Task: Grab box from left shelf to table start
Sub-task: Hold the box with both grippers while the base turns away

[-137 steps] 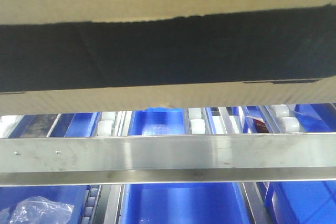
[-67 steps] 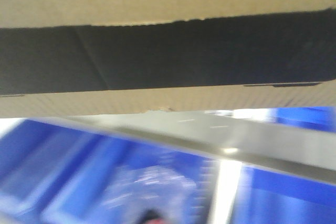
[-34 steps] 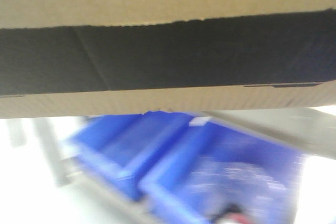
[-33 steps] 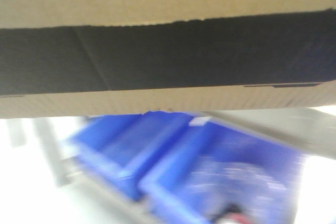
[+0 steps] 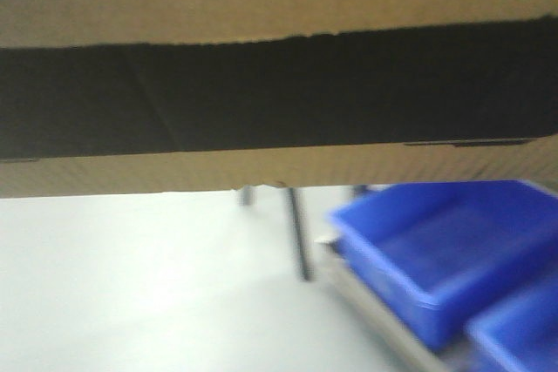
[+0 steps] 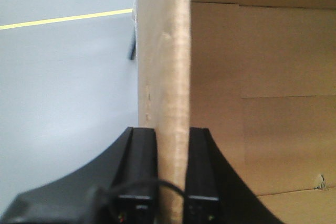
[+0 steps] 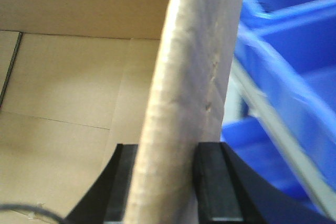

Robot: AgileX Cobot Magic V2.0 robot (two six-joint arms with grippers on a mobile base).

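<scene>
front cam jammed right up against the box (image 5: 279, 93), facing forward, wrist cams peering along left gripper (image 6: 172, 135) and right gripper (image 7: 167, 153), point-blank, all sharing that box

Left gripper (image 6: 173, 174) up close: both black fingers (image 6: 144, 163) pinch one wall of the box (image 6: 262, 77), pads flat. Right gripper (image 7: 167, 182) does likewise, fingers (image 7: 216, 182) clamped tight either side of another wall.

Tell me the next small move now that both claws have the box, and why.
Probably swing the box left, away from the blue bins, without loosening. The left claw and right claw each pinch a cardboard wall, the bins fill the front view's lower right, and a pale surface with a couple of thin dark legs shows to their left.
</scene>
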